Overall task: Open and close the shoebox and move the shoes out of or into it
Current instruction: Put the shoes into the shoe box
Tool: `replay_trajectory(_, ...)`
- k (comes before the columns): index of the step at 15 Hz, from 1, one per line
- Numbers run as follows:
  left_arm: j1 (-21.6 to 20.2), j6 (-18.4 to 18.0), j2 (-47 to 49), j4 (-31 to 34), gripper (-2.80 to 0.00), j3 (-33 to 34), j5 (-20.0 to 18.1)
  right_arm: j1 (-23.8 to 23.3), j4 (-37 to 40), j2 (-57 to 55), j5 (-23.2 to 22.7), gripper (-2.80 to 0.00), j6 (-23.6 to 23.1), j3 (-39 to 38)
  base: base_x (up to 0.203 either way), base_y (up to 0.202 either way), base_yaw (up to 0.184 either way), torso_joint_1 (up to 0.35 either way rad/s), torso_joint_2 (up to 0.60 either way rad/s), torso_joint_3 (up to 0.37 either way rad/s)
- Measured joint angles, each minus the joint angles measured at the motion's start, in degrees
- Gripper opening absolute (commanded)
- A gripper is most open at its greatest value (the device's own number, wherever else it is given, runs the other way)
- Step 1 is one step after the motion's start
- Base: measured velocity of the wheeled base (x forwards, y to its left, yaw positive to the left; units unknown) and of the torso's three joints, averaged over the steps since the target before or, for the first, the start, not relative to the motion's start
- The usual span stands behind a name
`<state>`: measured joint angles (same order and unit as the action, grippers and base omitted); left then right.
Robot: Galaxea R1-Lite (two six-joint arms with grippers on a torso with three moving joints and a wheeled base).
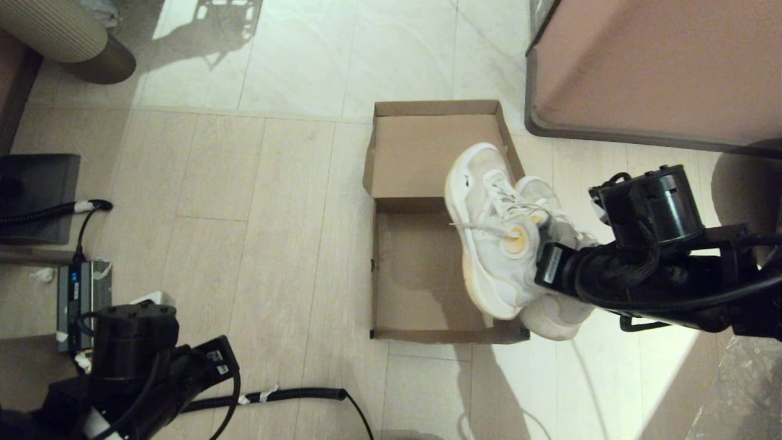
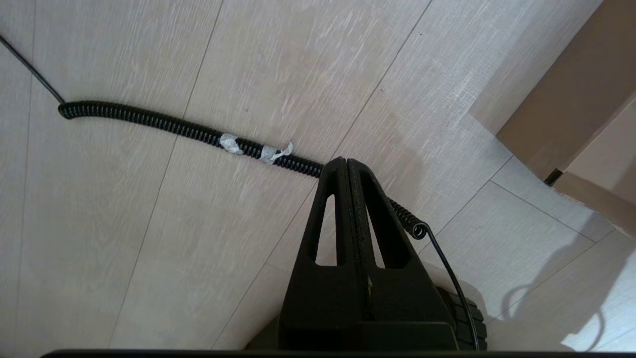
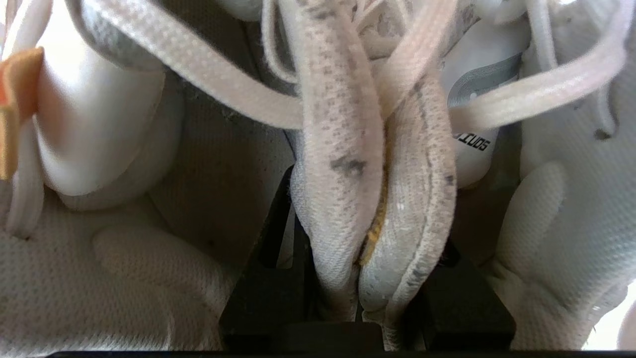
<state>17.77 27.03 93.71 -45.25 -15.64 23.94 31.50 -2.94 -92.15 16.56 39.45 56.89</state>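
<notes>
Shoebox (image 1: 421, 269) sits open on the floor (image 1: 275, 232), mid-scene. Its lid (image 1: 437, 153) is flipped back flat on the far side, and I see bare cardboard across the whole left part of the tray.

Shoes (image 1: 507, 244) are both pinched together in my right gripper (image 3: 365, 268). It's clamped on the two inner collars pressed side to side, with a finger (image 3: 271, 278) inside each shoe. The pair is over the box's right wall, tilted, toes pointing far. The left shoe overlaps the tray's right side and the hinge line; the right shoe is mostly outside the right wall, heel past the near right corner. From the head view I can't tell whether the soles touch the wall or clear it.

Edges and room:
- The cabinet (image 1: 660, 67) stands far right, its dark edge near the lid's far right corner. Tight on that side.
- Open floor lies left of the box, and the near side has room too.
- A coiled cable (image 1: 287, 396) lies on the floor near left, well apart from the box's near wall.

Left gripper (image 2: 348, 164) is parked well up at near left, fingers pressed together on nothing, over the coiled cable. Its wrist view catches the box's near left corner off to the side, apart from it.
</notes>
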Motion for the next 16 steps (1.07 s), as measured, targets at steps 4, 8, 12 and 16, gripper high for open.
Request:
replay_trajectory(4, -0.13, 0.12, 0.15, -0.06, -2.8, 0.66, 0.06, 4.95, -0.19, -6.04, 0.75, -2.8, -0.69, 4.42, 0.0, 0.0, 0.0, 0.0, 0.0, 0.0)
replay_trajectory(8, -0.36, 0.21, 0.69, -0.11, -2.8, 0.54, 0.07, 5.64, -3.62, -13.61, 1.52, -2.8, -1.69, 7.03, 0.0, 0.0, 0.0, 0.0, 0.0, 0.0)
replay_trajectory(12, -2.82, 0.61, 2.05, -2.21, -2.8, 0.54, -0.07, 5.73, -11.25, -21.46, 2.81, -2.8, -2.93, 7.6, 0.0, 0.0, 0.0, 0.0, 0.0, 0.0)
replay_trajectory(16, -5.01, 0.67, 4.96, -5.96, -2.8, 1.14, -0.22, 5.0, -18.31, -29.09, 4.3, -2.8, -7.22, 8.85, 0.0, 0.0, 0.0, 0.0, 0.0, 0.0)
